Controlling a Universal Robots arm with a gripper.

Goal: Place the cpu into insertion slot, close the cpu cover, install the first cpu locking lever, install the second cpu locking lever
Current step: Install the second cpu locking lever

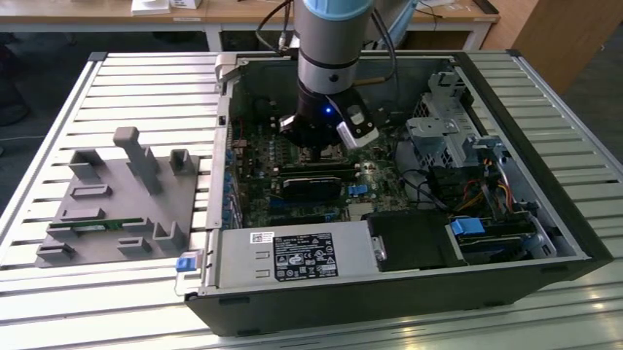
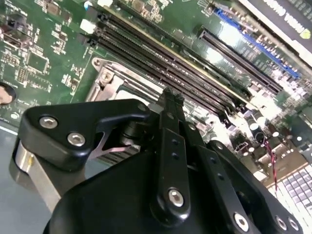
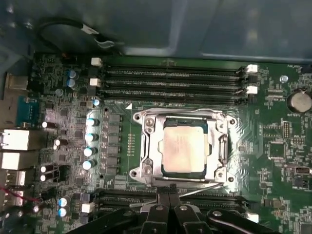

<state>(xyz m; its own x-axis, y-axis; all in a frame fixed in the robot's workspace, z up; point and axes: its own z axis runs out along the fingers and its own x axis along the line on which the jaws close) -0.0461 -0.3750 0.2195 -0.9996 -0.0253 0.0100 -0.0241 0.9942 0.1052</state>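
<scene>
In the first wrist view the cpu (image 3: 183,148), a dull silver-beige square, lies flat in the insertion slot (image 3: 183,174) on the green board. The silvery cpu cover (image 3: 146,146) is down around it. One thin wire lever (image 3: 180,113) runs along the far side of the cover. A second lever (image 3: 202,185) slants along the near side, right by my fingertips. My gripper (image 3: 168,194) is shut, black fingers pressed together just beside the socket, with nothing seen between them. The exterior view has the gripper (image 1: 322,151) low inside the open computer case, and the second wrist view has it (image 2: 169,93) at the socket frame (image 2: 105,78).
Long black memory slots (image 3: 170,78) flank the socket on both sides. A labelled power-supply box (image 1: 292,257) stands at the case front, drive cages and cables (image 1: 457,146) at the exterior view's right. A grey fixture (image 1: 122,197) sits on the slatted table at that view's left.
</scene>
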